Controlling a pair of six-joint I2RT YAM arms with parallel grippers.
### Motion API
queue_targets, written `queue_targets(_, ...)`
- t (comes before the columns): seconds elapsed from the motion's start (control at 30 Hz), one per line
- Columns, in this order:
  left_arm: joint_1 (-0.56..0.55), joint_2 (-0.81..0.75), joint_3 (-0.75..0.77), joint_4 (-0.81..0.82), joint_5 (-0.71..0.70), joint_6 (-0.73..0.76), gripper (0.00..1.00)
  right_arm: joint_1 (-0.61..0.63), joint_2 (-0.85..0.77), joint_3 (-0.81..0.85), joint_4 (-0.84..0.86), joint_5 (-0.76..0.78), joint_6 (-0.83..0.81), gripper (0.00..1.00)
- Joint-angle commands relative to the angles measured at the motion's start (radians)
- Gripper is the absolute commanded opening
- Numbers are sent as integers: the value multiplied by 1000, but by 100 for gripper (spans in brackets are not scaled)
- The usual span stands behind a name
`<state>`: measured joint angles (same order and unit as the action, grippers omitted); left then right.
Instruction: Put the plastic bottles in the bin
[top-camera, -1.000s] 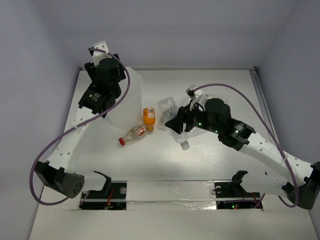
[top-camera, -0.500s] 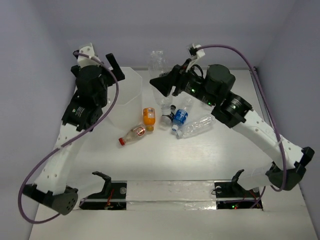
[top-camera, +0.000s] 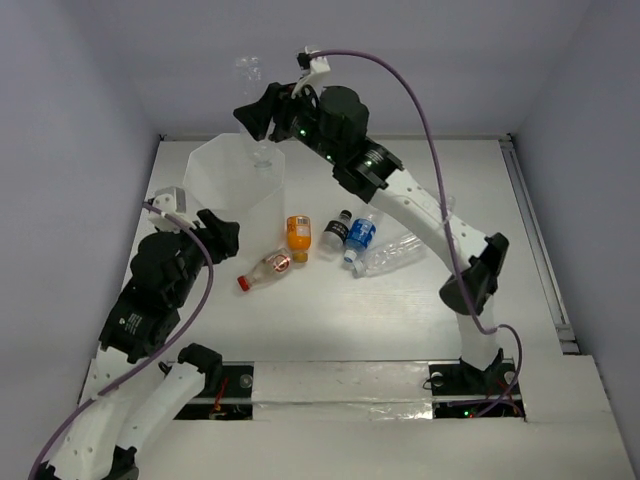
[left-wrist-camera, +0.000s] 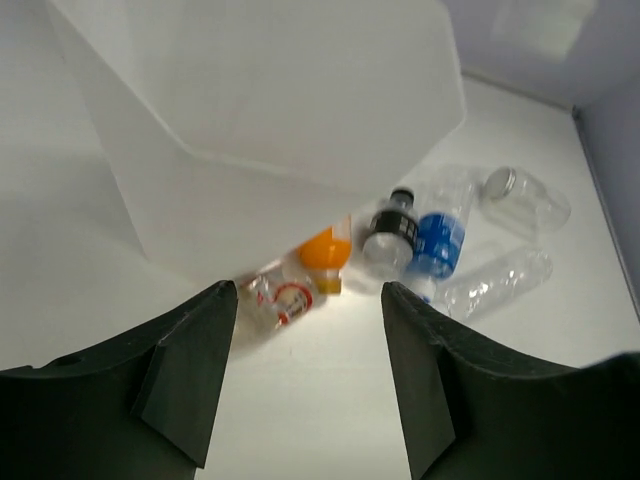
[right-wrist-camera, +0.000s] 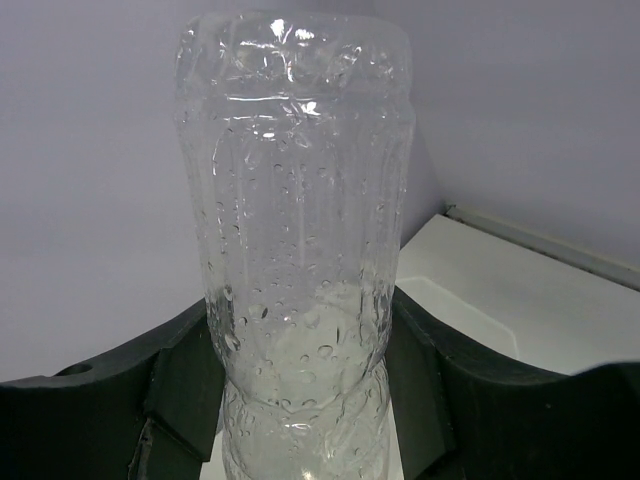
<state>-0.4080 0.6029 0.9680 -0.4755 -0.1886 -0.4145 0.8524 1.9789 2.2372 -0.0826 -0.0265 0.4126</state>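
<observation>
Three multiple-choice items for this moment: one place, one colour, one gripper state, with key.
1. Where is the clear bottle in the right gripper? A. raised over the bin B. beside the arm bases C. against the back wall
2. Cap colour of the leftmost lying bottle in the top view? A. blue B. red C. green
3. The left gripper is: A. shut on a bottle B. shut on the bin's rim C. open and empty
Key: 1 A, it hangs above the rim; 2 B, the cap at its end is red; 3 C, nothing sits between its spread fingers.

Clear bottle (right-wrist-camera: 300, 250) over white bin (top-camera: 240, 212)
</observation>
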Motion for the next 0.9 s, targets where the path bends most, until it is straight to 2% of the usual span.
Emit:
queue_targets(0.0,6,-11,-86,-54,113,-69,57,10,101,142,43,62,-20,59)
queue_targets(0.13,6,12,-164,-17,166,-99,67,10,190,197,50,76,-5,63)
queue_targets(0.2,6,34,-204,-3,184,-104,75,10,204,194,55,74,0,73)
queue_targets(0.33,6,98,-247,31,236,-110,80,10,180,135,73,68,-20,91)
queue_targets(0.57,6,175,-247,71,256,-96,80,10,61,53,125,40,-55,93)
queue_targets(0.63,-3,218,-245,84,259,-92,79,10,-18,-6,136,36,-60,89)
queue_targets(0.67,-33,234,-247,93,249,-92,79,10,-53,-96,153,36,-60,86)
queue_targets(0.7,-51,273,-244,100,242,-92,79,10,-136,-156,165,36,-60,76)
queue_targets(0.73,-67,297,-238,107,232,-89,79,10,-187,-225,185,36,-58,69)
queue_targets(0.77,-104,322,-235,112,204,-84,79,10,-239,-379,239,36,-55,64)
queue_targets(0.8,-121,348,-221,115,198,-81,80,10,-294,-458,274,36,-54,50)
queue_targets(0.87,-147,426,-206,115,138,-64,82,10,-455,-601,341,48,-38,32)
